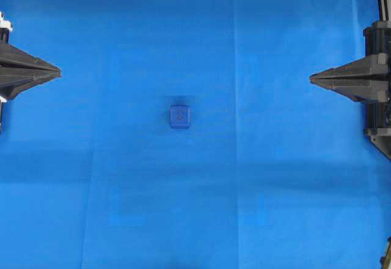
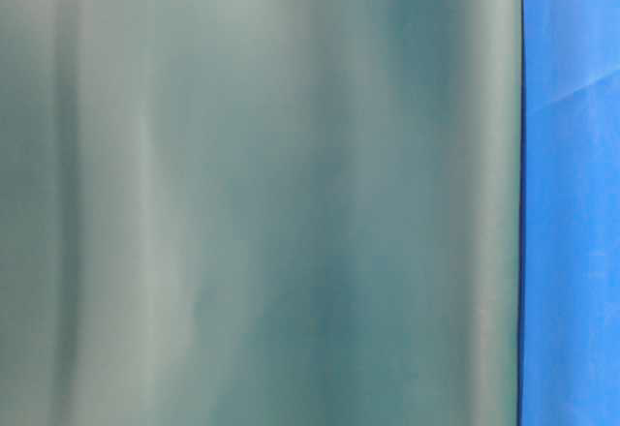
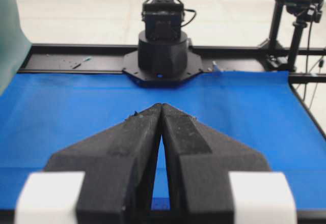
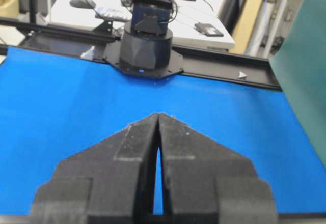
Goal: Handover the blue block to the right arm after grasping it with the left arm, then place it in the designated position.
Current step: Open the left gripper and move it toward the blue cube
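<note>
Both pairs of jaws are pressed together at their pointed tips, holding nothing. The left gripper [image 1: 58,71] pokes in from the left edge of the overhead view, white blocks [image 3: 51,196] at its base corners. The right gripper [image 1: 311,79] pokes in from the right edge, facing it. Between them, well apart from both, the blue block [image 1: 179,117] sits alone on the blue cloth [image 1: 269,183], slightly left of centre. The table-level view shows mostly a blurred grey-green sheet [image 2: 262,194].
</note>
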